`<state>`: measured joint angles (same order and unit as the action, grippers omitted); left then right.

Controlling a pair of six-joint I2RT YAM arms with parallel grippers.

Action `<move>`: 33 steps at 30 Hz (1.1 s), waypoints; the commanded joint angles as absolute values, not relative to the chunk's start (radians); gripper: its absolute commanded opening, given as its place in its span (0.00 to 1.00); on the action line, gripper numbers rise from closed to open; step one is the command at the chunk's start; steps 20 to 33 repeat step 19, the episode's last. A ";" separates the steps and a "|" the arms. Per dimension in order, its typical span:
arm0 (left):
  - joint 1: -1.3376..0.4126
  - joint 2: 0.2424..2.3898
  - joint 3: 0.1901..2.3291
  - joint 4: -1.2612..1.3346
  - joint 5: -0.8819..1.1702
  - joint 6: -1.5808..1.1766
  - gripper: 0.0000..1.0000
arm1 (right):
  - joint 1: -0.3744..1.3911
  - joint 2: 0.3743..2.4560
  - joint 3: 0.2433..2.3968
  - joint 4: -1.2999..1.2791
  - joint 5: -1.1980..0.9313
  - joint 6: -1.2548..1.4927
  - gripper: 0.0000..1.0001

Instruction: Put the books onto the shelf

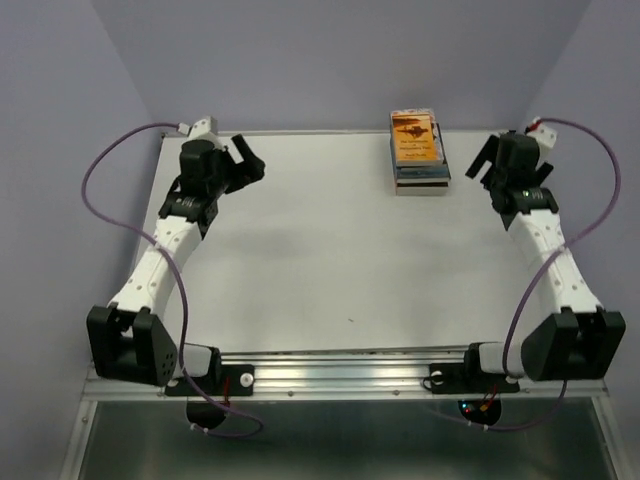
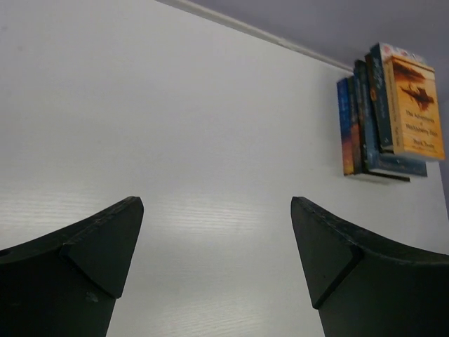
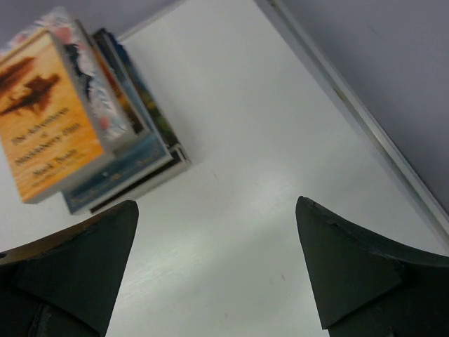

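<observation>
Books [image 1: 419,150] lie stacked flat at the far table [image 1: 300,260] edge; left gripper [image 2: 216,201] and right gripper [image 3: 217,202] stand spread and empty, ready for pickup.

Orange books [image 1: 418,150] (some blue)

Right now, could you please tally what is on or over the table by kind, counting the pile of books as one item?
Stack of books: 1
Grippers: 2, the left gripper and the right gripper, both open and holding nothing
Total: 3
</observation>
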<state>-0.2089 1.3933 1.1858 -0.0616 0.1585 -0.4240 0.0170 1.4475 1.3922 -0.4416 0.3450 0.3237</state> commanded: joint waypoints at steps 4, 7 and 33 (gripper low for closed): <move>-0.126 1.191 1.092 -0.158 -0.230 -0.511 0.99 | 0.029 1.109 0.928 -0.328 0.586 0.566 1.00; -0.115 1.155 1.074 -0.193 -0.314 -0.558 0.99 | 0.029 1.016 0.833 -0.324 0.595 0.589 1.00; -0.109 1.060 1.016 -0.184 -0.356 -0.607 0.99 | 0.029 0.928 0.819 -0.296 0.627 0.591 1.00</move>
